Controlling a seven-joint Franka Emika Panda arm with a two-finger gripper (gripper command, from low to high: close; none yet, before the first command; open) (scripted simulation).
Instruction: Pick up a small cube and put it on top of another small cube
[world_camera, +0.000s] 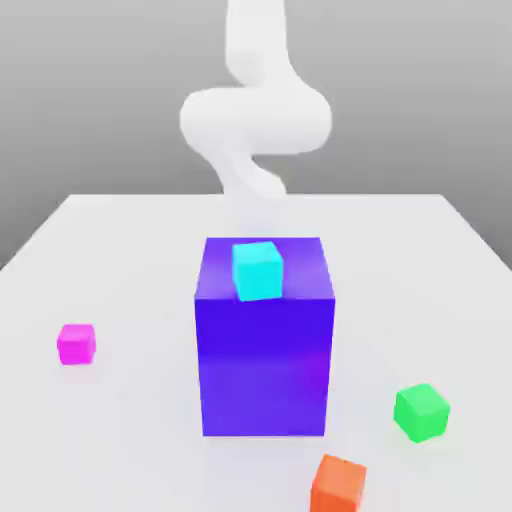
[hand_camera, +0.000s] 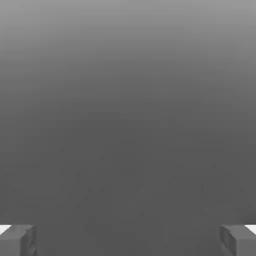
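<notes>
Basically at the start, nothing grasped yet.

Table (world_camera: 120, 260): white, flat, carrying everything. Arm (world_camera: 255, 120): white, blurred, behind the big block, well back from all the small cubes.

Big blue-purple block (world_camera: 264, 345): mid-table, tallest thing there. Cyan cube (world_camera: 258, 270) sitting on its top face, near the front edge. Looks like the obvious landing spot, but that's a guess: green or orange would serve as "another small cube" too.

Small cubes, all alike in size:
- magenta-pink cube (world_camera: 76, 343): on the table, toward the exterior view's left, well apart from the block, nothing touching it. Pick target.
- green cube (world_camera: 421, 412): exterior view's right, near the front.
- orange cube (world_camera: 338, 484): front edge, just beside the green one, not touching.

Gripper (hand_camera: 128, 240): in the hand view, two fingertips (hand_camera: 17, 240) spread wide at opposite sides, nothing between them, plain grey beyond. Empty.

Step in hand: approach, judged from the empty spread fingers and the untouched pink cube.

Next move calls for: swing across to the pink cube, line fingers up with two parallel faces, drop straight down around it, close. Then lift high enough to pass over the block's top before placing. Risk: clipping the block on the way across, or nudging cyan off-centre at release.
</notes>
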